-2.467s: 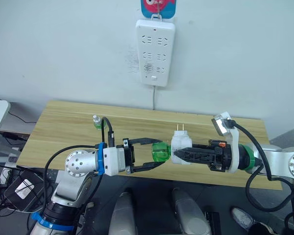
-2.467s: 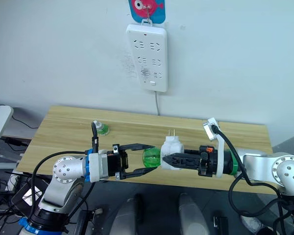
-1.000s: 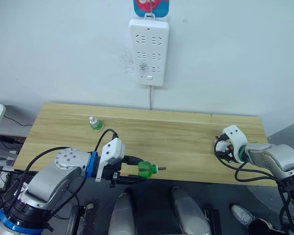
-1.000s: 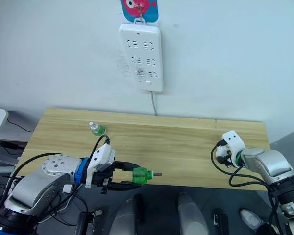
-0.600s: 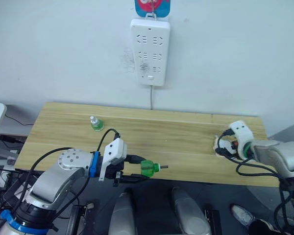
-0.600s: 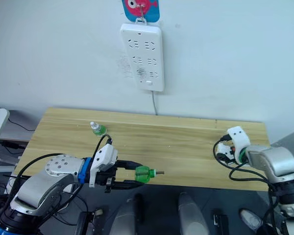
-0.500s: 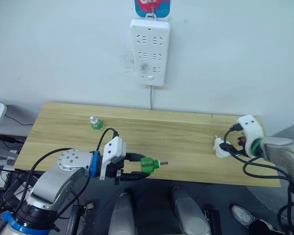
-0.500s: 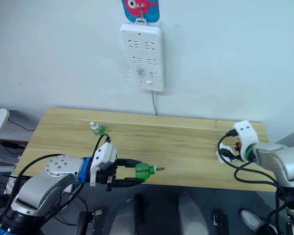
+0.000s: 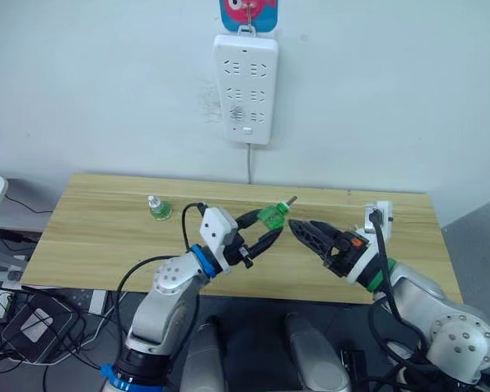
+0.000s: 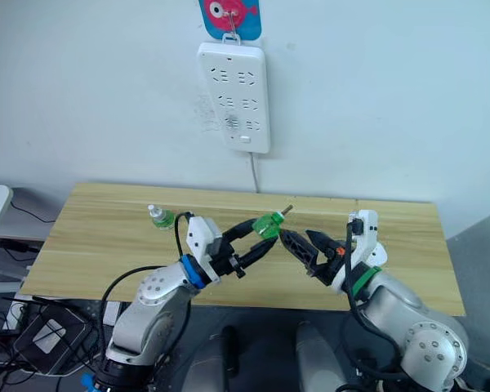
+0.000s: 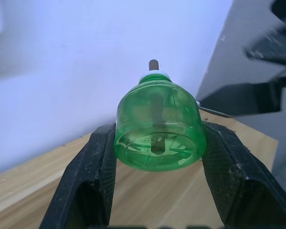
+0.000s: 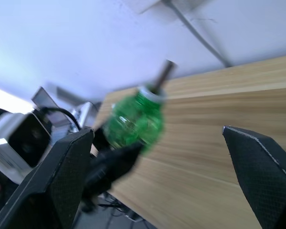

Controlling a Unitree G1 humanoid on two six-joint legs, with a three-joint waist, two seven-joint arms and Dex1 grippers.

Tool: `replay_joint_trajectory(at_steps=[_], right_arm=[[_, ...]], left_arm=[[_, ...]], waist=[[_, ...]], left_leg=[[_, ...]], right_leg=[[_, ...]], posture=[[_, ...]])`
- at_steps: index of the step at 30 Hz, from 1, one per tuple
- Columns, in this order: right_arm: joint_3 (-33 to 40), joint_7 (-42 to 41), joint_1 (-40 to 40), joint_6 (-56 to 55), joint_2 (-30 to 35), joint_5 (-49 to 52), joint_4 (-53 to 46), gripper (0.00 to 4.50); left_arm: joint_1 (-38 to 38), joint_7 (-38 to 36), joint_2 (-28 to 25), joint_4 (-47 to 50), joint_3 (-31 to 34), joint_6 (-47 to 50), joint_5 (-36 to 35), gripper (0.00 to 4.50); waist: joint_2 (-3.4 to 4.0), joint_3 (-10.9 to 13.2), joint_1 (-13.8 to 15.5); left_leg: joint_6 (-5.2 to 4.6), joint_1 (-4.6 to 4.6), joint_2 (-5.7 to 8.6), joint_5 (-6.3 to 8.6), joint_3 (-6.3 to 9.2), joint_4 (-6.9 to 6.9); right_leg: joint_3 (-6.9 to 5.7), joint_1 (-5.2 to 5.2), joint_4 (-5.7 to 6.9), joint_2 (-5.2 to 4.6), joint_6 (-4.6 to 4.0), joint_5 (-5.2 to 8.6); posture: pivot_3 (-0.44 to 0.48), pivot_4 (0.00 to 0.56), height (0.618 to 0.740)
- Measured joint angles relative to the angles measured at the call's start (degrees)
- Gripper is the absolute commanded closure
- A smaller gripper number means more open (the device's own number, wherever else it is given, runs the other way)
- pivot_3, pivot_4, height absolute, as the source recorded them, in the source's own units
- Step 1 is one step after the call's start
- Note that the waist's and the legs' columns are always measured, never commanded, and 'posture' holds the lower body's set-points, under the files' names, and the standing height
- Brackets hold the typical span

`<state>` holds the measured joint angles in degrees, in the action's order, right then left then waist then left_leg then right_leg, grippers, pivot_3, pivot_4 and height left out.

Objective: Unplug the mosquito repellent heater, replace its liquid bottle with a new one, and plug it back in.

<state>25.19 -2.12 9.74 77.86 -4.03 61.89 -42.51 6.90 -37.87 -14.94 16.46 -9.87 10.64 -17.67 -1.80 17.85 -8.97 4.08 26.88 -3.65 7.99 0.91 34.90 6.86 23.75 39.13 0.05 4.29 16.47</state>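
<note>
My left gripper (image 9: 261, 231) clamps the old liquid bottle (image 9: 271, 217), wick pointing up toward my wide-open, empty right gripper (image 9: 304, 233) just beside it.

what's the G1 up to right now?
Mid bottle swap on the mosquito repellent heater. The left gripper is shut on the old liquid bottle, bare wick pointing up toward the wall, held above the table. The right gripper is open and empty, fingers aimed at that bottle. The capped new bottle stands untouched near the table's back left. The power strip on the wall has nothing plugged in.
</note>
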Motion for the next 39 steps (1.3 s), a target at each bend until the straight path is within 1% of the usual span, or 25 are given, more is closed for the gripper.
replay_joint_trajectory(at_steps=[5, 9, 10, 12, 17, 18, 21, 24, 26, 29, 31, 34, 36, 38, 39], right_arm=[[-3.2, 5.8, 0.8, -4.2, 0.0, 4.1, 3.5, 0.0], [-7.3, 7.2, 2.0, -8.0, 0.3, 4.9, 6.8, 0.0], [-8.0, 7.3, 2.4, -8.9, 0.4, 5.2, 7.6, 0.17], [-9.3, 7.3, 2.8, -10.6, 0.5, 5.9, 8.7, 0.61], [-11.3, 7.4, 2.9, -14.2, 2.7, 8.2, 10.1, 2.47], [-11.3, 7.4, 2.8, -14.9, 3.3, 8.9, 10.2, 2.68], [-12.5, 7.4, 2.2, -16.5, 4.8, 10.4, 10.3, 3.65], [-13.4, 7.5, 2.0, -17.6, 6.5, 11.7, 10.7, 3.65], [-14.0, 7.5, 1.9, -18.4, 7.8, 13.0, 11.2, 3.65], [-17.1, 7.3, 1.3, -18.5, 9.3, 15.3, 11.3, 3.65], [-18.7, 6.3, 1.5, -19.0, 10.8, 15.0, 11.3, 3.65], [-19.7, 2.9, 2.5, -21.9, 15.3, 9.2, 12.3, 3.65], [-21.9, -0.8, 3.6, -25.4, 18.3, 2.4, 14.3, 3.65], [-26.1, -5.0, 5.1, -32.2, 22.0, -8.6, 18.3, 3.65], [-29.2, -7.0, 6.3, -37.4, 23.7, -15.6, 21.5, 3.65]], left_arm=[[0.3, 0.2, 0.6, 0.3, -1.1, -0.7, 0.3, 2.24], [0.6, 0.0, 0.6, 1.7, -1.4, -0.9, 0.3, 2.24], [0.5, 0.0, 0.6, 2.0, -1.7, -0.8, 0.3, 2.24], [0.4, -0.1, 0.6, 2.2, -2.3, -0.8, 0.3, 2.24], [0.0, 0.0, 0.5, 3.1, -2.3, -0.8, 0.3, 2.24], [-0.2, -0.1, 0.2, 3.2, -2.2, -0.9, 0.2, 2.24], [-0.6, -0.3, -0.1, 3.3, -2.2, -1.0, 0.2, 2.24], [-0.7, -0.3, -0.2, 3.4, -2.2, -1.2, 0.4, 2.24], [-0.8, -0.3, -0.3, 3.4, -2.2, -1.3, 0.4, 1.5], [-0.9, -0.5, -0.8, 3.4, -2.6, -1.1, 0.4, 0.62], [-1.8, -0.7, -2.3, 4.1, -2.8, -0.3, 0.4, 0.01], [-4.9, -1.9, -6.9, 5.3, -1.2, 0.5, 0.3, 0.0], [-7.2, -2.9, -9.3, 6.5, 0.4, 0.5, 0.1, 0.0], [-10.4, -3.3, -12.0, 8.3, 2.3, 0.5, 0.0, 0.0], [-12.2, -3.4, -13.3, 9.3, 3.4, 0.5, -0.1, 0.0]], waist=[[-0.01, -0.1, -0.7], [-0.01, -0.1, -0.9], [-0.01, -0.1, -0.9], [-0.01, -0.1, -1.0], [-0.01, -0.1, -1.0], [-0.01, -0.1, -1.0], [-0.01, -0.1, -1.0], [-0.01, -0.1, -1.0], [-0.01, -0.1, -0.9], [-0.01, -0.1, -0.9], [-0.01, -0.1, -0.9], [-0.01, -0.1, -0.8], [-0.01, -0.1, -0.8], [-0.01, -0.1, -0.8], [-0.03, -0.1, -0.8]], left_leg=[[-0.04, -0.01, -0.02, -0.03, 0.01, -0.01], [-0.04, -0.01, -0.02, -0.02, 0.03, -0.05], [-0.04, 0.0, -0.02, -0.02, 0.04, -0.05], [-0.04, 0.01, -0.02, -0.02, 0.04, -0.06], [-0.04, 0.01, -0.01, -0.02, 0.04, -0.05], [-0.04, 0.01, -0.02, -0.02, 0.03, -0.05], [-0.04, 0.0, -0.02, -0.02, 0.04, -0.05], [-0.04, 0.0, -0.02, -0.02, 0.03, -0.05], [-0.04, 0.0, -0.02, -0.02, 0.03, -0.05], [-0.04, 0.0, -0.03, -0.02, 0.04, -0.06], [-0.04, 0.0, -0.04, -0.02, 0.04, -0.06], [-0.04, 0.0, -0.03, -0.02, 0.01, -0.06], [-0.04, -0.01, -0.04, -0.02, -0.01, -0.06], [-0.04, -0.03, -0.03, -0.02, -0.08, -0.06], [-0.04, -0.05, -0.04, -0.02, -0.11, -0.07]], right_leg=[[-0.01, 0.01, 0.0, 0.02, 0.04, 0.01], [-0.03, 0.02, 0.0, 0.03, 0.03, 0.01], [-0.03, 0.02, 0.0, 0.03, 0.04, 0.01], [-0.04, 0.02, 0.0, 0.03, 0.04, 0.01], [-0.03, 0.01, -0.02, 0.02, 0.06, 0.02], [-0.03, 0.01, -0.02, 0.03, 0.06, 0.03], [-0.03, 0.01, -0.01, 0.03, 0.08, 0.04], [-0.02, 0.01, -0.02, 0.03, 0.09, 0.04], [-0.02, 0.01, -0.02, 0.03, 0.08, 0.04], [-0.03, 0.03, -0.01, 0.04, 0.08, 0.04], [-0.01, 0.03, -0.02, 0.05, 0.08, 0.04], [0.0, 0.05, -0.03, 0.02, 0.09, 0.05], [0.02, 0.06, -0.04, 0.02, 0.08, 0.06], [0.06, 0.09, -0.06, 0.0, 0.08, 0.06], [0.06, 0.11, -0.07, -0.01, 0.08, 0.07]], posture=[[-0.253, 0.292, 0.724], [-0.252, 0.29, 0.724], [-0.252, 0.29, 0.724], [-0.248, 0.29, 0.724], [-0.246, 0.29, 0.724], [-0.244, 0.291, 0.724], [-0.243, 0.291, 0.724], [-0.243, 0.291, 0.724], [-0.236, 0.288, 0.724], [-0.234, 0.29, 0.724], [-0.232, 0.29, 0.724], [-0.228, 0.294, 0.724], [-0.225, 0.292, 0.724], [-0.213, 0.291, 0.724], [-0.197, 0.293, 0.724]])
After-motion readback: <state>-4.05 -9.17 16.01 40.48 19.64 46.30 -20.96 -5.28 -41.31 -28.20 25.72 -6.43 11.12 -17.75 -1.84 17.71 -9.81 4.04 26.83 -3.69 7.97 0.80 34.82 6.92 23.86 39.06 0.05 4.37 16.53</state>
